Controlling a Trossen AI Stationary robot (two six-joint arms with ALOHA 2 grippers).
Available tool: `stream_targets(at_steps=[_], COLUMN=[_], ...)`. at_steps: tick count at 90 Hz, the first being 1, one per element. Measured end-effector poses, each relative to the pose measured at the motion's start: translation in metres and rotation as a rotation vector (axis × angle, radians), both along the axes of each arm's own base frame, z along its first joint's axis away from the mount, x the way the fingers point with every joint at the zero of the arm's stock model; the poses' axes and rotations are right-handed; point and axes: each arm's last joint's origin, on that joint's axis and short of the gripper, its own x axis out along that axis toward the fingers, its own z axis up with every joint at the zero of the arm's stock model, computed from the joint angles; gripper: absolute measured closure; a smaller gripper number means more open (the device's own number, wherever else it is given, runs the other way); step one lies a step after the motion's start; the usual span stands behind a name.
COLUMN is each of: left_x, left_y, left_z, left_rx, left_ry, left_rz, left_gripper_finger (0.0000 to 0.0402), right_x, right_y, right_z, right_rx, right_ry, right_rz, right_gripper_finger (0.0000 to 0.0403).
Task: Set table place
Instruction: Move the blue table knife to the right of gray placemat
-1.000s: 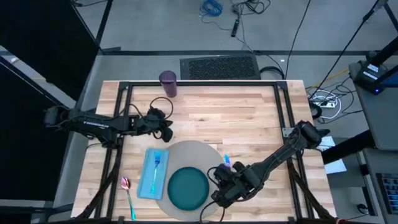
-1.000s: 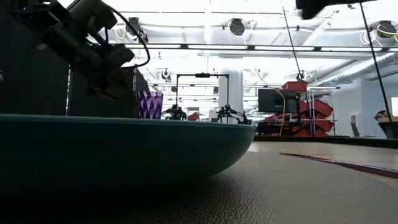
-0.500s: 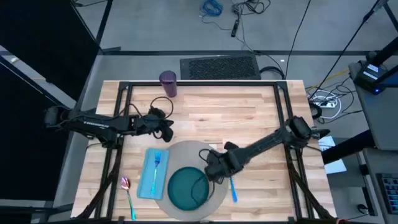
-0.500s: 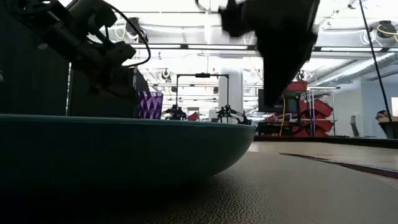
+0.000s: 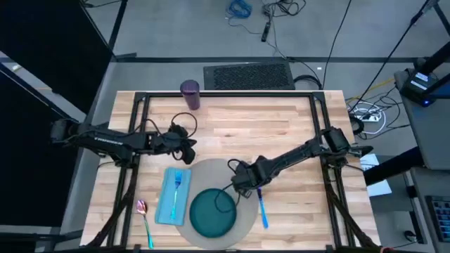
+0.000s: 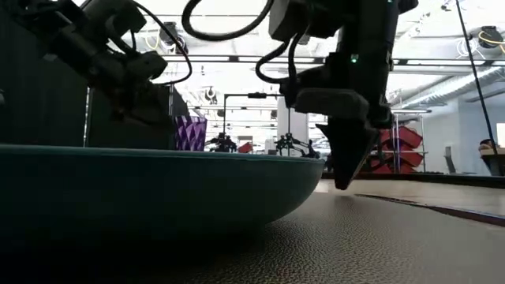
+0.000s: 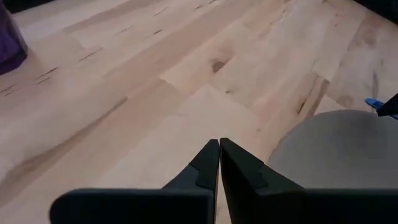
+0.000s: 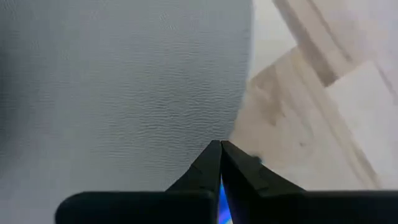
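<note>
Two grippers: both clenched, neither grasping.
Right gripper (image 5: 242,185): at mat (image 5: 211,172) edge, 2 o'clock.
Left gripper (image 5: 188,144): 11 o'clock of mat.
Knife (image 5: 263,211): long axis 12-to-6, right of plate (image 5: 213,213).

From table level the teal plate (image 6: 150,189) fills the near side and hides the bottom of the purple cup (image 6: 189,132). Up top, the spoon (image 5: 145,223) ends just short of the edge.

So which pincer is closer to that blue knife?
The right. The right pincer sits at the knife's upper end, by the grey mat's edge. The left pincer hovers farther off, beyond the mat.
</note>
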Motion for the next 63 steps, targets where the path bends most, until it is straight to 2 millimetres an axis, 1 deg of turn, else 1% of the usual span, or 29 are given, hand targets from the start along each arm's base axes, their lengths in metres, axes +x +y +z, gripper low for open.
stream_targets(at_steps=[63], left_x=[0.0003], left_y=[-0.0019], left_z=[0.0003], left_rx=[-0.002], left_ry=[-0.005], left_rz=[-0.007], left_gripper_finger=[0.0402], right_x=[-0.0047], right_y=[-0.0013], right_z=[-0.0005], right_rx=[-0.013], right_ry=[0.043], right_rz=[-0.022], right_gripper_finger=[0.0403])
